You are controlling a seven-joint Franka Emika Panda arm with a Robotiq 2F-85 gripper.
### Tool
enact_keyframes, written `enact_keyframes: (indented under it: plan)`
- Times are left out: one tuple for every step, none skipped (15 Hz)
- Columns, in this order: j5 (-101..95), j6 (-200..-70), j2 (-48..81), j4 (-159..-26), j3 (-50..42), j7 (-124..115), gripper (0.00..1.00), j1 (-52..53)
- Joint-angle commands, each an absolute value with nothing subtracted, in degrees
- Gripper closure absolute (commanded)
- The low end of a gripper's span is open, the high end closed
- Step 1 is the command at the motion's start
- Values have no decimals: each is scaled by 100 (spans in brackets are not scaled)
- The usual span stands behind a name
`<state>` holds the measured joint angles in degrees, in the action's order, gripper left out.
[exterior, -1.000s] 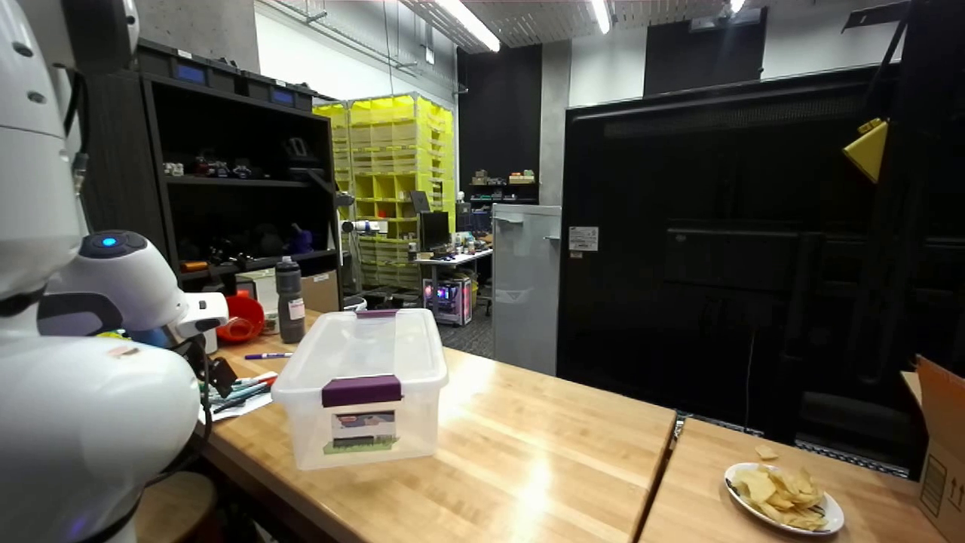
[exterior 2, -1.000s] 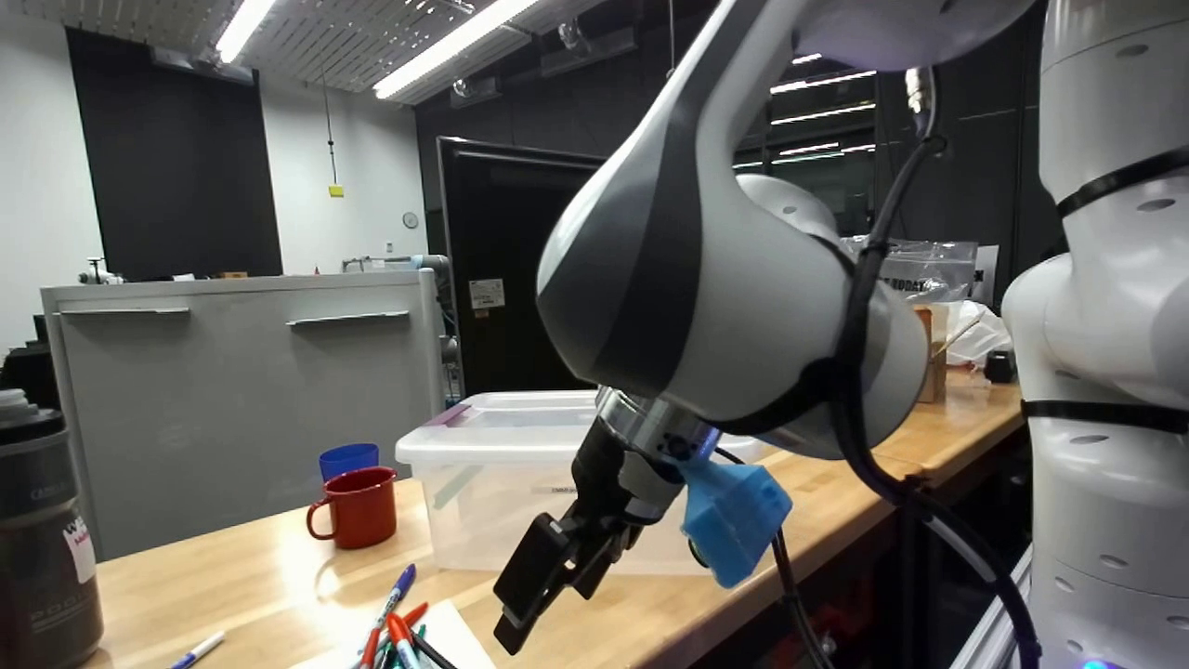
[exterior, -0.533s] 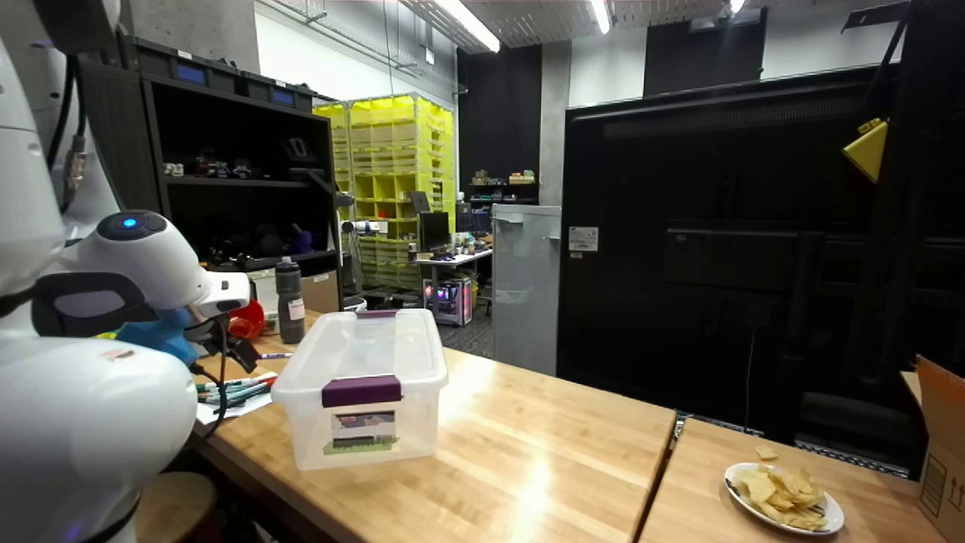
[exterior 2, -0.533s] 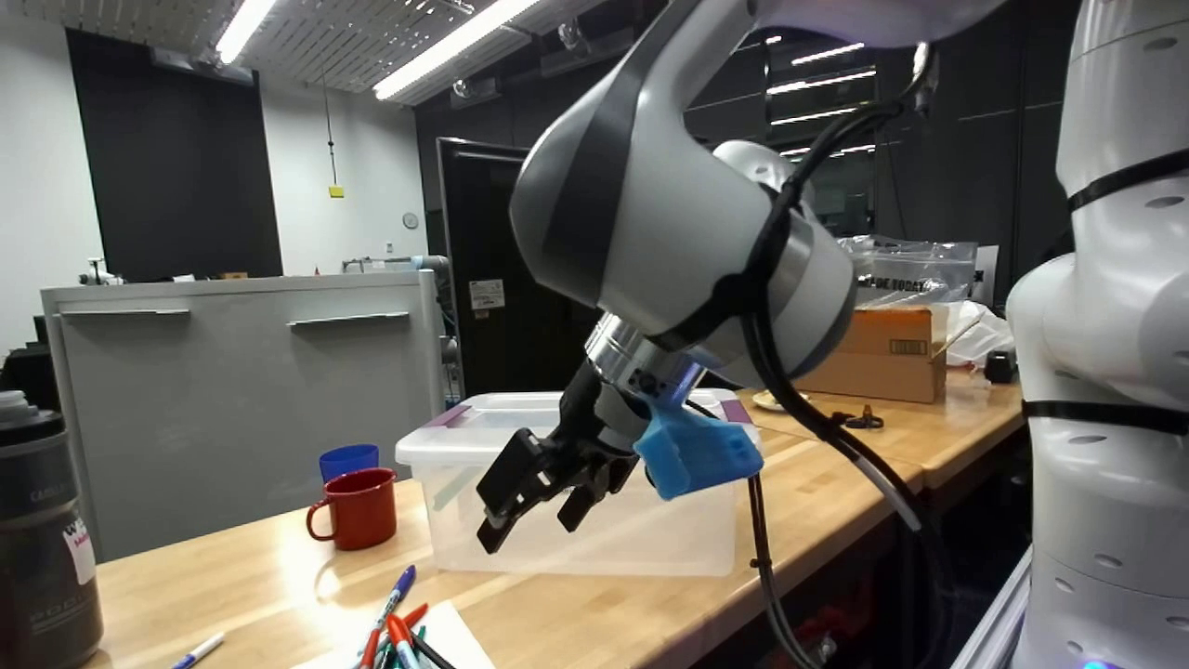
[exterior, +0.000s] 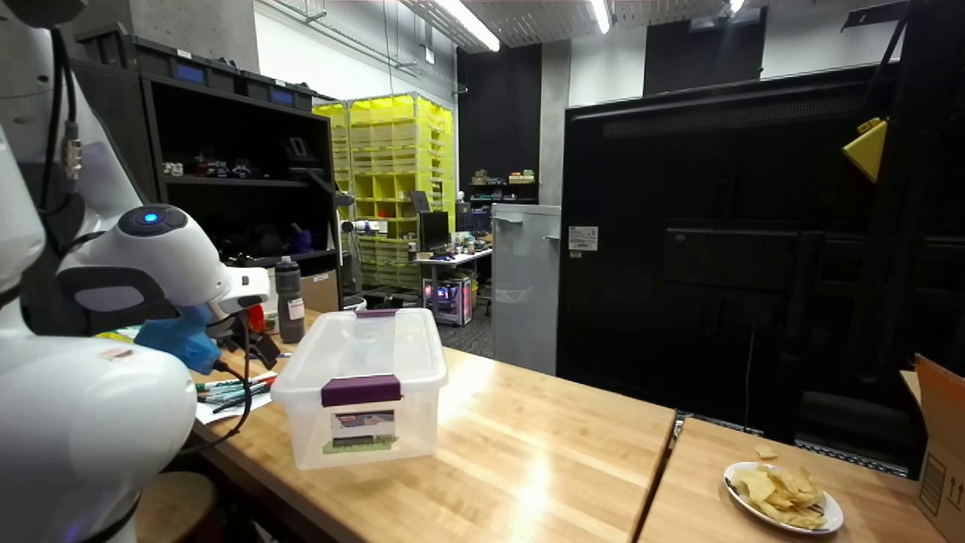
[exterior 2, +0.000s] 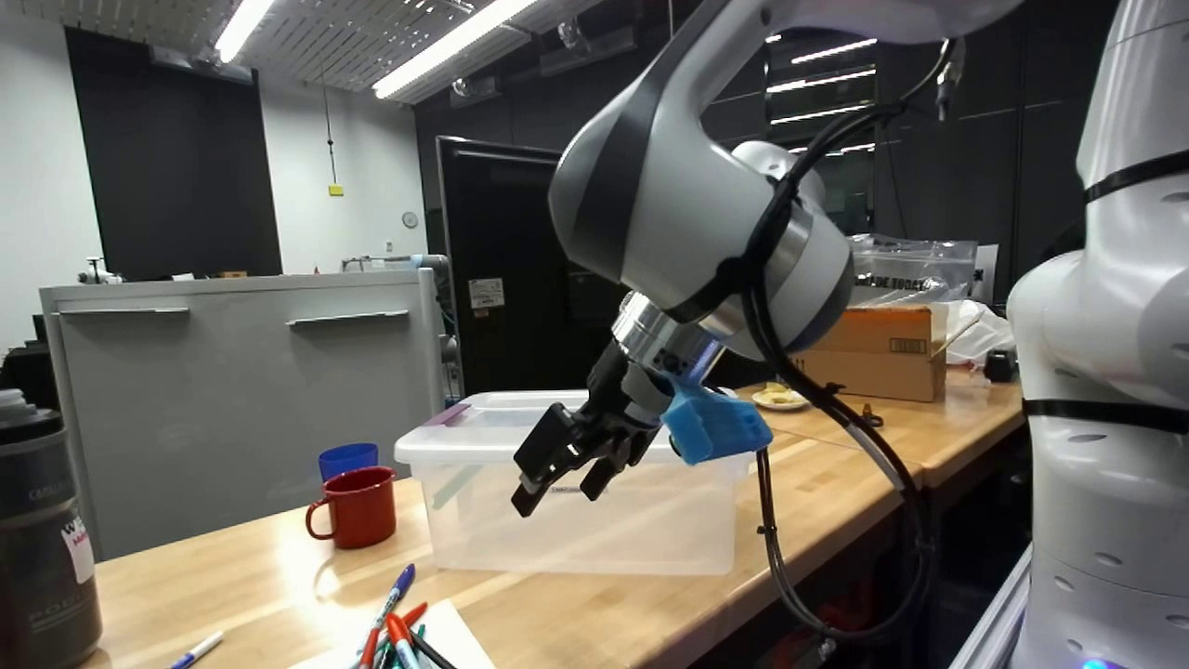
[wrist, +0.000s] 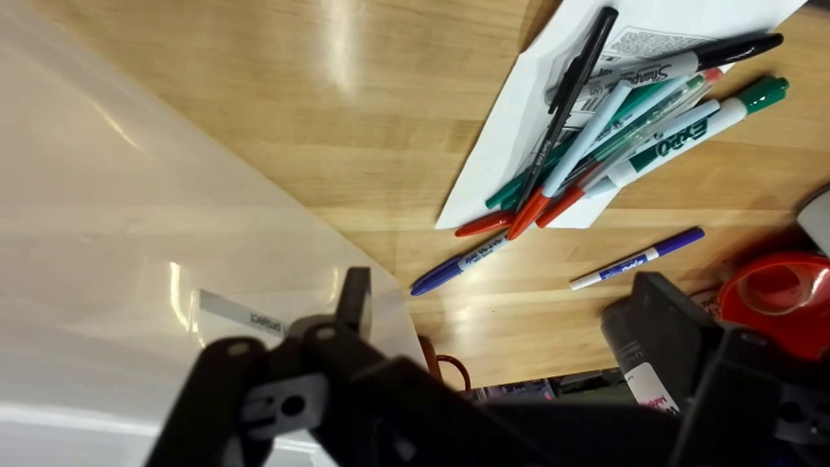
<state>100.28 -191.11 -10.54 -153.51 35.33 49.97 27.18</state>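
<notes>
The storage box (exterior 2: 576, 530) is milky clear, its latches (exterior: 362, 391) purple. Near it are a black claw (exterior 2: 557, 497), a red mug (exterior 2: 364, 508), a blue cup (exterior 2: 348, 460), white paper (wrist: 499, 155), and pens (wrist: 588, 139) capped red, green, black and blue. Beneath it, the honey-brown tabletop (exterior: 528, 407) has striped grain.

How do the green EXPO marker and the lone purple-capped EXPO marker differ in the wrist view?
The green EXPO marker is thick; the purple-capped EXPO marker is slim.
The green EXPO marker is bunched with other pens, partly over the paper; the purple-capped EXPO marker lies apart on the wooden table.
Shared: EXPO lettering, white on the barrel.
</notes>
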Motion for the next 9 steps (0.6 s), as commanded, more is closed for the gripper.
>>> enact_keyframes:
  plan:
    - [9124, -19051, -1145, -15608, 3567, 4022, 0, 2732]
    - [9124, -19048, -1152, -15609, 3568, 4023, 0, 2736]
    - [9124, -19048, -1155, -15610, 3569, 4023, 0, 2738]
    - [9124, -19047, -1155, -15611, 3568, 4024, 0, 2739]
    - [9124, -19047, -1155, -15612, 3568, 4024, 0, 2739]
    - [9124, -19047, -1155, -15612, 3569, 4025, 0, 2739]
    - [9124, -19046, -1155, -15612, 3569, 4025, 0, 2741]
    - [8846, -19058, -1174, -15576, 3580, 3805, 0, 2743]
    - [8339, -19148, -1141, -15563, 3613, 3348, 0, 2741]
